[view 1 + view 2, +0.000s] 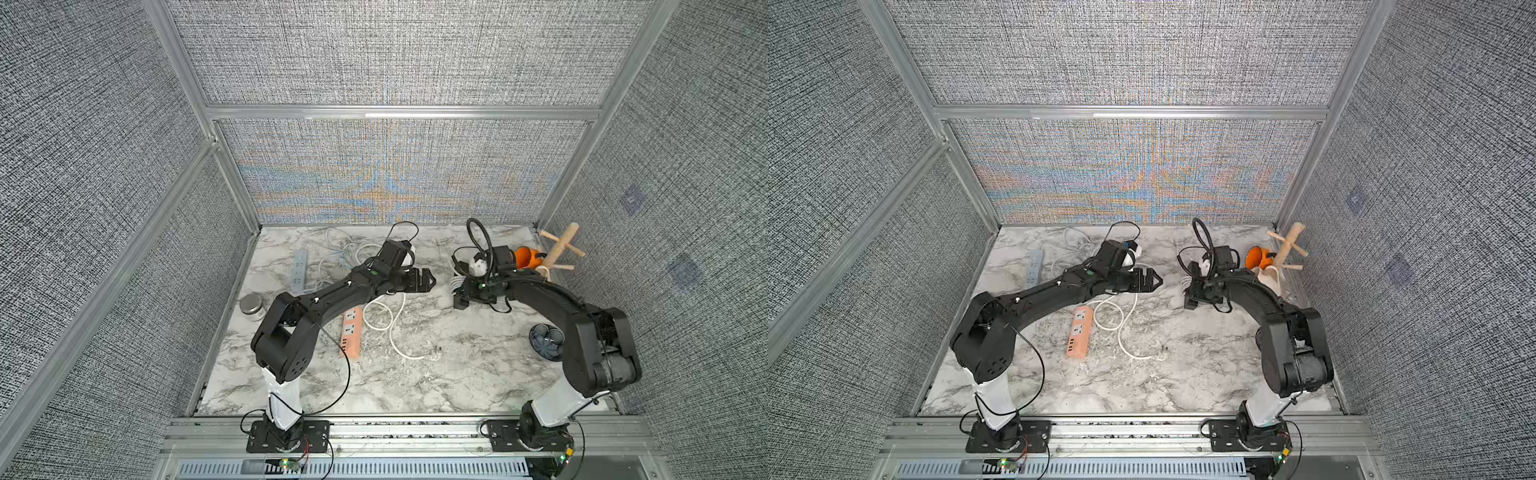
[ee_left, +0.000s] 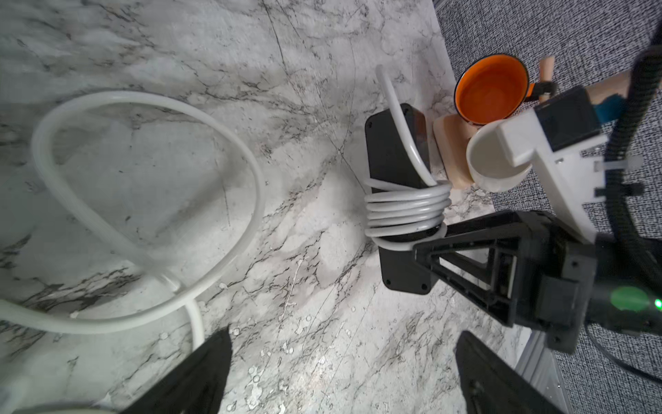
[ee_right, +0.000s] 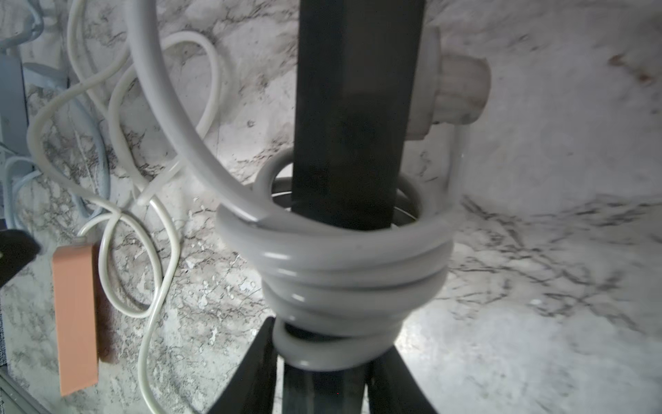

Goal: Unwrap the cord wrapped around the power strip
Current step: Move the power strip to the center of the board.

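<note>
Marble table [image 1: 436, 374]: black power strip [image 2: 390, 154], cord [image 2: 404, 211] coiled round, seemingly clamped in right hand [image 3: 327, 358]; left hand [image 1: 428, 281] apart.

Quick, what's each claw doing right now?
Left claw: open, holding nothing.
Right claw: closed on the black power strip.

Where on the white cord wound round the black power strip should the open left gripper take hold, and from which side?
Grip the loose cord tail lying across the face of the black power strip beyond the coil. It stands free of the tight turns. Probably come from the end far from the right gripper, which clamps the other end.
</note>
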